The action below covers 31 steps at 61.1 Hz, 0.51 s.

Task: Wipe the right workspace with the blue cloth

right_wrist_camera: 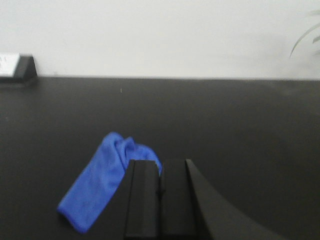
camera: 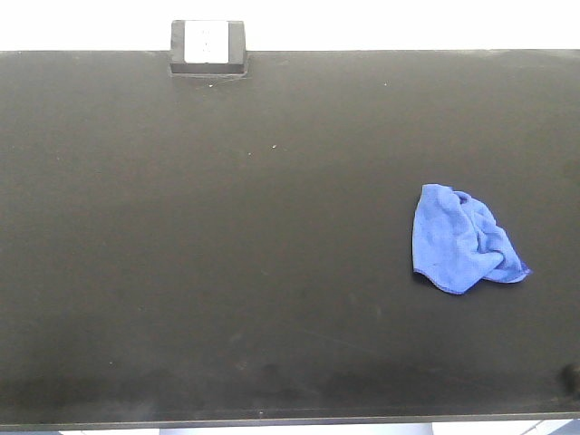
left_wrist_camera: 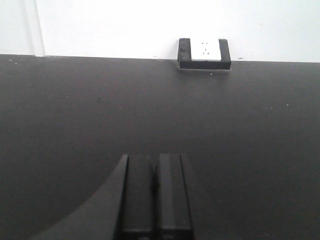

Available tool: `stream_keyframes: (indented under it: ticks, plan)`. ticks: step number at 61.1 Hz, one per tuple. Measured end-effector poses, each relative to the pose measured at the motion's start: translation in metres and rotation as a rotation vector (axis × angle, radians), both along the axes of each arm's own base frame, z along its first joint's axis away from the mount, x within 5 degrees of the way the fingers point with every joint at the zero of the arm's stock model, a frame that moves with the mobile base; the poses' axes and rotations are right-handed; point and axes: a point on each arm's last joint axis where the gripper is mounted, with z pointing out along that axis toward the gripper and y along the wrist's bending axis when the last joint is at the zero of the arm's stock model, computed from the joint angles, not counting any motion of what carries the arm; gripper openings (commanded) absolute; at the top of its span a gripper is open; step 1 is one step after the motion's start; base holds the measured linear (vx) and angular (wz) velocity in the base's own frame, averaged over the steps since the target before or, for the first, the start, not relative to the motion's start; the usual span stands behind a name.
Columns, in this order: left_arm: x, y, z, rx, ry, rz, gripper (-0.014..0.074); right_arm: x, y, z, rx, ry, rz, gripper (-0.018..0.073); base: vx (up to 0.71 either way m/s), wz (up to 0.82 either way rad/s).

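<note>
The blue cloth (camera: 462,240) lies crumpled on the right part of the black benchtop (camera: 227,254), with nothing holding it. In the right wrist view the blue cloth (right_wrist_camera: 100,187) sits just left of and partly behind my right gripper (right_wrist_camera: 160,165), whose two black fingers press together with nothing between them. My left gripper (left_wrist_camera: 155,160) is also shut and empty, hovering over bare black benchtop (left_wrist_camera: 75,110). Only a blurred bit of my right arm shows in the front view.
A small black socket box with a white face (camera: 207,45) stands at the back edge against the white wall; the socket box (left_wrist_camera: 204,53) is ahead of the left gripper and the same box (right_wrist_camera: 16,67) is at far left. Plant leaves (right_wrist_camera: 307,35) show at upper right.
</note>
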Motion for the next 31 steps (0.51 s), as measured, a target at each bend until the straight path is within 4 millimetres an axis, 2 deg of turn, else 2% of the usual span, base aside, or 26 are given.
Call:
stream_keyframes:
  ticks: [5, 31]
  plan:
    - [0.0, 0.0, -0.0001, 0.0, 0.001, 0.0, -0.0006, 0.0005, 0.0, -0.0048, 0.0, 0.01, 0.0, -0.0008, 0.0, 0.0]
    - [0.0, 0.0, -0.0001, 0.0, 0.001, 0.0, -0.0006, 0.0006, 0.0, -0.0043, 0.001, 0.004, 0.0, -0.0008, 0.0, 0.0]
